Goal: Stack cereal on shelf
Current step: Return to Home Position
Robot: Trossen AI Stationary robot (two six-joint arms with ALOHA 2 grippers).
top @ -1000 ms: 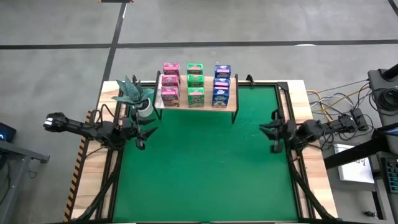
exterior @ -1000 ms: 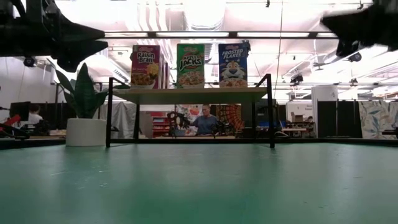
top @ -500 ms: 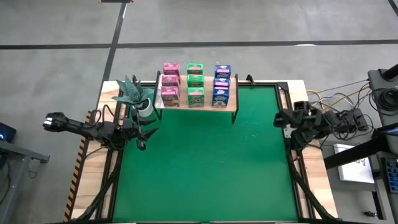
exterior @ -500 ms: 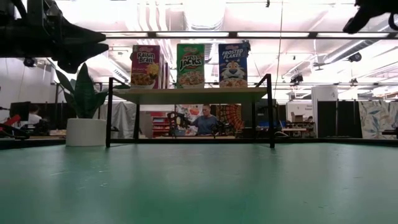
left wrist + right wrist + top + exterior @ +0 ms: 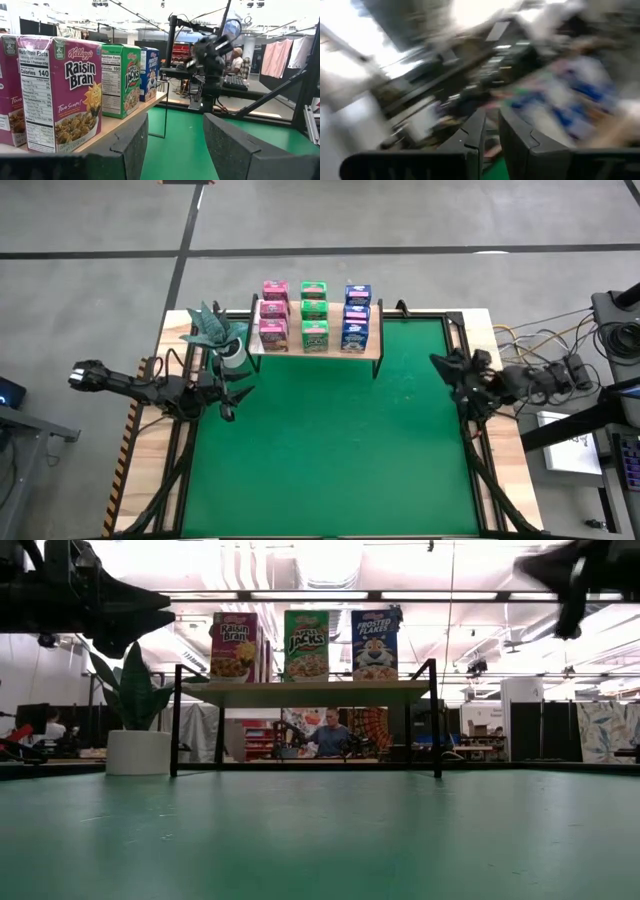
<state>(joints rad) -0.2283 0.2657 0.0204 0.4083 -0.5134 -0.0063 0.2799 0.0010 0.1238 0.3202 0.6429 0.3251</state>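
Note:
Cereal boxes stand upright on their bottoms on the light-wood shelf [image 5: 300, 354] at the table's far edge, in a pink column [image 5: 273, 315], a green one [image 5: 314, 315] and a blue one [image 5: 356, 315]. My left gripper [image 5: 238, 392] hangs open and empty above the mat, near the shelf's left end. Its wrist view shows the pink box [image 5: 62, 95], the green box [image 5: 120, 80] and the blue box [image 5: 149, 70] close by. My right gripper [image 5: 438, 363] hovers at the right edge of the mat, shut and empty, its fingers nearly together [image 5: 492, 125].
A potted plant [image 5: 215, 330] stands at the far left corner beside the shelf. The green mat [image 5: 330, 450] lies in front of the shelf between the arms. Cables and gear [image 5: 560, 370] lie off the table's right. A person [image 5: 328, 735] sits in the room behind.
My right gripper drew back toward the table's right edge, then swung out again, higher toward the far edge and turned toward the shelf. Its wrist view is smeared by the motion. The boxes have not moved.

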